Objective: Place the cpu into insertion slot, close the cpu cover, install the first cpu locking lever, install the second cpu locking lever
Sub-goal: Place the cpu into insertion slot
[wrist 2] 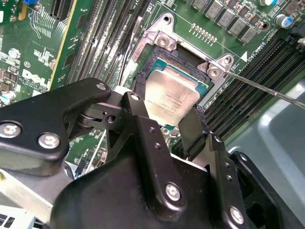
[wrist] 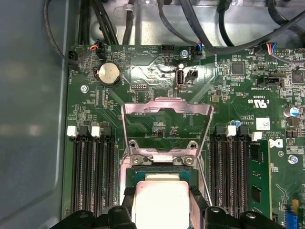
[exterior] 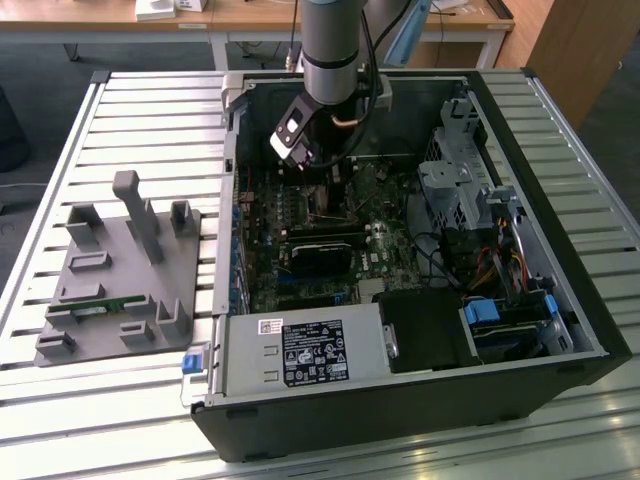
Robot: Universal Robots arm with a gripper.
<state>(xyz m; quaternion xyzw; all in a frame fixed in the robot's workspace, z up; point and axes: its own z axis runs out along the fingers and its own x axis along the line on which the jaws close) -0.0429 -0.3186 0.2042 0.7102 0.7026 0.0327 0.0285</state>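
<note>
Aluminium slats form the silver table carrying the open black steel computer case. The grey robot arm reaches down into it over the green motherboard. A grey plastic fixture plate lies outside, toward the exterior view's left.

The thin silver-grey metal cpu cover stands raised behind the socket. Long black memory slots flank it on both sides.

The black two-finger gripper pinches the small square silver-topped cpu by two opposite edges, within the black-rimmed square insertion slot. A thin metal lever rod runs alongside.
</note>
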